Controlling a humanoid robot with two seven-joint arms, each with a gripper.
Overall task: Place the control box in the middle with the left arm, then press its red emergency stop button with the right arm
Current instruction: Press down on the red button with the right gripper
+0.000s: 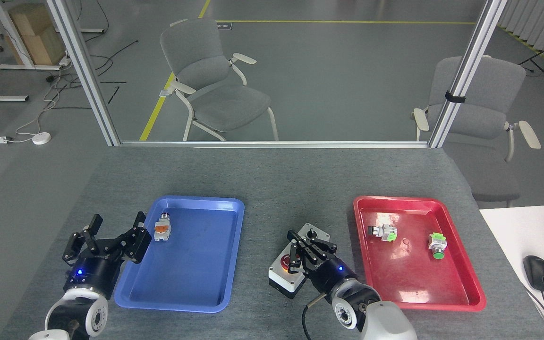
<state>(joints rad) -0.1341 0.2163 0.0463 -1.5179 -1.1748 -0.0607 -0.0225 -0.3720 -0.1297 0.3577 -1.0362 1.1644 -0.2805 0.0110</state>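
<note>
control box (281, 278) between trays, right tool (302, 252) over it, seemingly pressed together

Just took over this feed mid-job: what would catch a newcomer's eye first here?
First, the right gripper over the oblong light-grey control box on the dark-grey cloth between the trays, at its big red emergency stop button. Next, the bright blue plastic tray on the left, the glossy red plastic tray on the right. The left gripper hangs open beside the blue tray.

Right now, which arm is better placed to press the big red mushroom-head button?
Right: its gripper hovers at the big red mushroom-head button on the light-grey control box; the left gripper sits beside the blue tray.
</note>
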